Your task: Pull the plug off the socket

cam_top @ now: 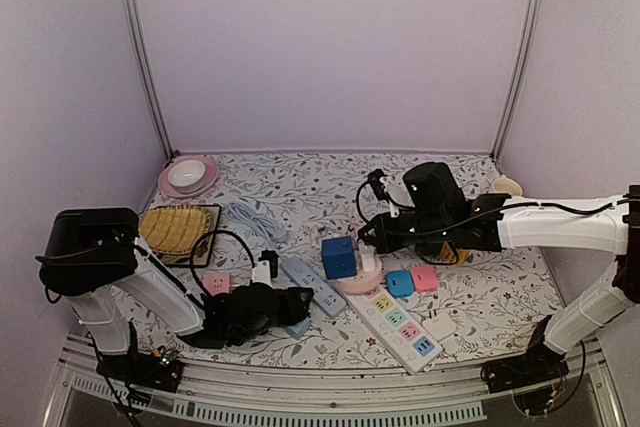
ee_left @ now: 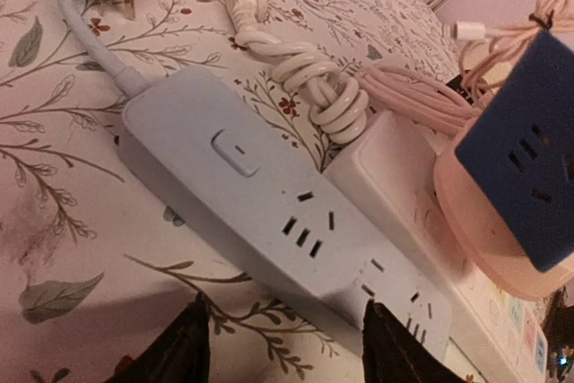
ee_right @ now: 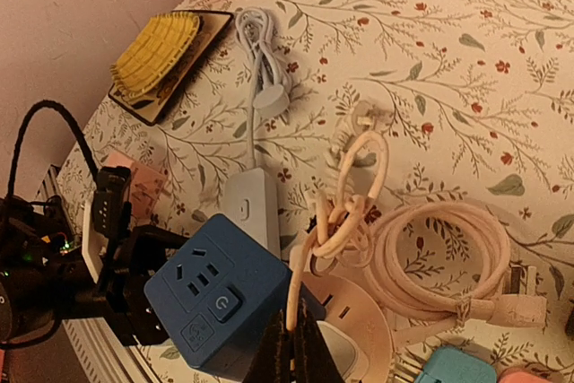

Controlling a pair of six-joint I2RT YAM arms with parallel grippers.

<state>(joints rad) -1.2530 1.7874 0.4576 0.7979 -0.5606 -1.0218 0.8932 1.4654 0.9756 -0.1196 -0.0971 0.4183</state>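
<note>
**A:** From above, where's the plug?

**B:** I take it to be the white plug beside the blue cube. It sits on the pink round socket [cam_top: 360, 285] in the middle of the table [cam_top: 300, 185], just beside the right gripper [cam_top: 368, 245]. The left gripper [cam_top: 297, 305] is at the near end of the grey power strip [cam_top: 318, 289].

**A:** And the left wrist view?

**B:** Its fingers stand apart, released, at that strip's end. I can't tell whether they touch it. The cube sits tilted on the pink base at the right edge.

**A:** The right wrist view?

**B:** That gripper is clenched on a thin cream cord [ee_right: 359, 186] that rises beside the cube.

**A:** How will the plug handle?

**B:** Probably light, stiff and hard, with smooth faces that could slip, and pins held in by friction. I'd grip two opposite flat faces rather than the soft cord. The socket also looks light, so it needs holding down or it may lift with the plug.
</note>
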